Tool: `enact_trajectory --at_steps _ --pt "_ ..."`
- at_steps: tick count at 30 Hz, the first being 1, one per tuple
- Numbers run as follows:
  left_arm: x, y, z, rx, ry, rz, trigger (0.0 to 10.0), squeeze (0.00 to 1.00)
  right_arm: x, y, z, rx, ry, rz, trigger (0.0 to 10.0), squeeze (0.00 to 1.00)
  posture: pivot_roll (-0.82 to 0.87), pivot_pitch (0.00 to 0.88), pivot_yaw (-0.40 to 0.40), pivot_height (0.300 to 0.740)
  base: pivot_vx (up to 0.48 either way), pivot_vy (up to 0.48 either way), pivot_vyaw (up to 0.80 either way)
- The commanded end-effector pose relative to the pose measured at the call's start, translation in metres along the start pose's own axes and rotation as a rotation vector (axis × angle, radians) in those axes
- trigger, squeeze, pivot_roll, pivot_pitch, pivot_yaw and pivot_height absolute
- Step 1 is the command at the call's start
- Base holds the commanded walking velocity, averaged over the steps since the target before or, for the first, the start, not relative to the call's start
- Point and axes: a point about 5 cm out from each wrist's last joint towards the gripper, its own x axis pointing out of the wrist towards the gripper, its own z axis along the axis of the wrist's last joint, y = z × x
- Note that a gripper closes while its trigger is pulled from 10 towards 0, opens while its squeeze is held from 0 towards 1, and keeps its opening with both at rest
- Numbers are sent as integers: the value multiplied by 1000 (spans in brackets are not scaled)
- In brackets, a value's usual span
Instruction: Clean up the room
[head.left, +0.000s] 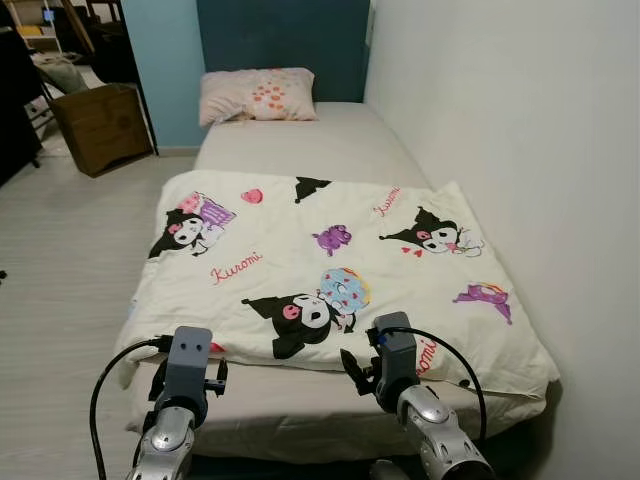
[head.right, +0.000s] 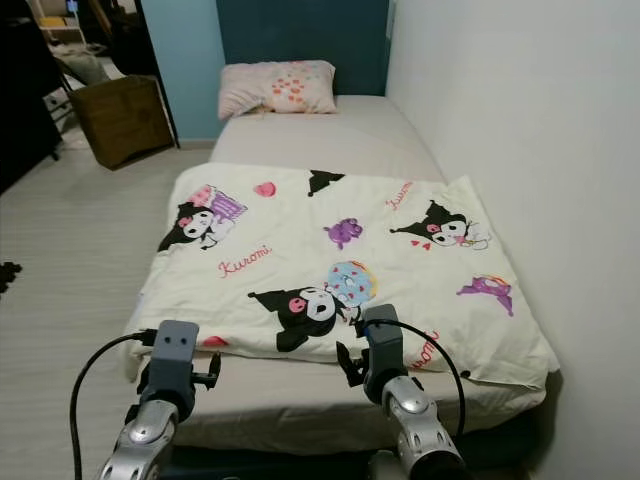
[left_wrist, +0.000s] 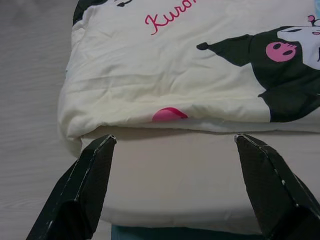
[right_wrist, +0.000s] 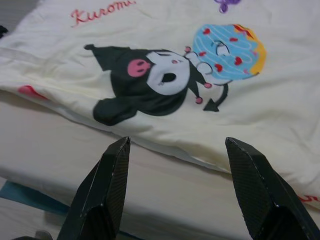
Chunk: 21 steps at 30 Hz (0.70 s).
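A cream blanket (head.left: 330, 265) printed with black cartoon figures and the word "Kuromi" lies spread over the near half of a single bed (head.left: 330, 140). Its folded near edge (left_wrist: 165, 117) stops short of the foot of the mattress, which leaves a strip of bare sheet (right_wrist: 75, 155). A pink patterned pillow (head.left: 258, 95) rests at the head. My left gripper (left_wrist: 175, 136) hovers open over the blanket's near left corner. My right gripper (right_wrist: 177, 140) is open too, just short of the near edge below the big black figure (right_wrist: 145, 75). Nothing is between either pair of fingers.
A white wall (head.left: 520, 120) runs along the bed's right side. A blue headboard (head.left: 283, 40) stands at the far end. Pale wood floor (head.left: 70, 260) lies to the left, with a brown box (head.left: 100, 125) at the back left and a small dark thing (head.right: 8, 272) on the floor.
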Motion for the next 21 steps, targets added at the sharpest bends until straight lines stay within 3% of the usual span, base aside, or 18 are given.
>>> enact_trajectory --at_steps 1,21 --pt "-1 6 -3 18 11 17 10000 0 0 1 -1 -3 15 7 10000 0 -19 106 -50 622 0 0 0" --pt "0 12 -2 25 16 21 10000 0 2 2 1 -12 26 20 10000 0 -20 128 -63 572 0 0 0"
